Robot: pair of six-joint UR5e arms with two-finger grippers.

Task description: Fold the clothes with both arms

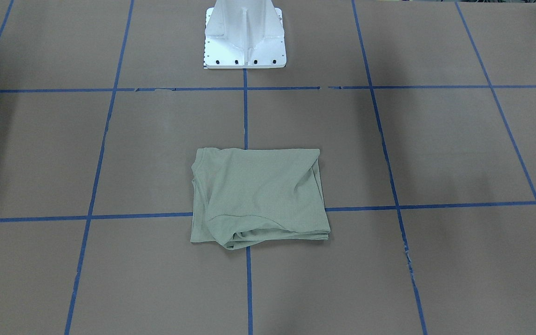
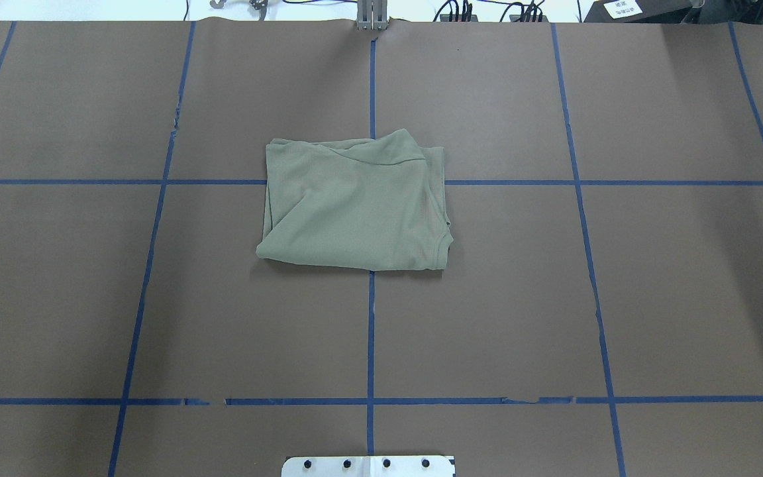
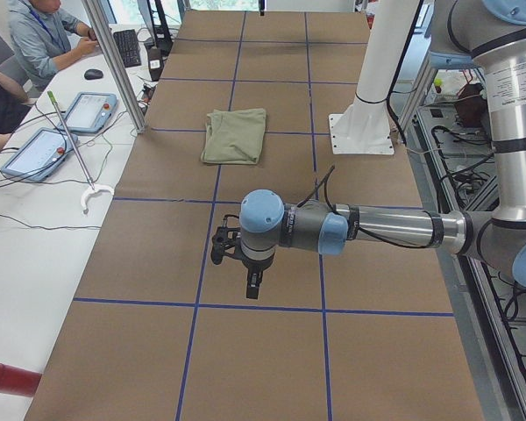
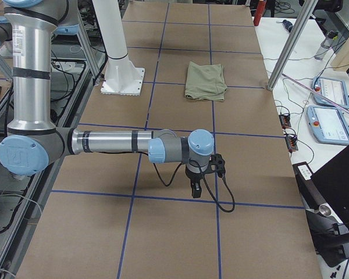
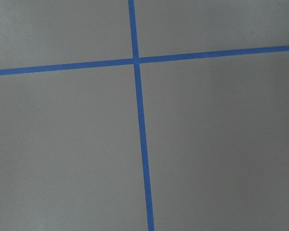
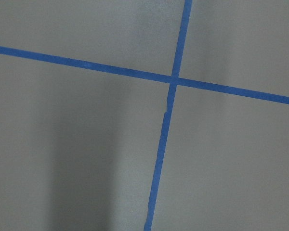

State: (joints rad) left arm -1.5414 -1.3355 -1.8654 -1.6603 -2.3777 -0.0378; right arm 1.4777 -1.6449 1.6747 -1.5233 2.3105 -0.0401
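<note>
The pale sage-green shirt lies folded into a rough rectangle at the middle of the brown table, and it also shows in the overhead view and both side views. No arm touches it. My left gripper hangs over bare table far from the shirt, at the table's left end. My right gripper hangs over bare table at the right end. Both point down and hold nothing visible; I cannot tell whether they are open or shut. Both wrist views show only tabletop and blue tape.
The white pedestal base stands at the robot's side of the table. Blue tape lines form a grid. Beside the far edge a side table holds teach pendants, and people sit there.
</note>
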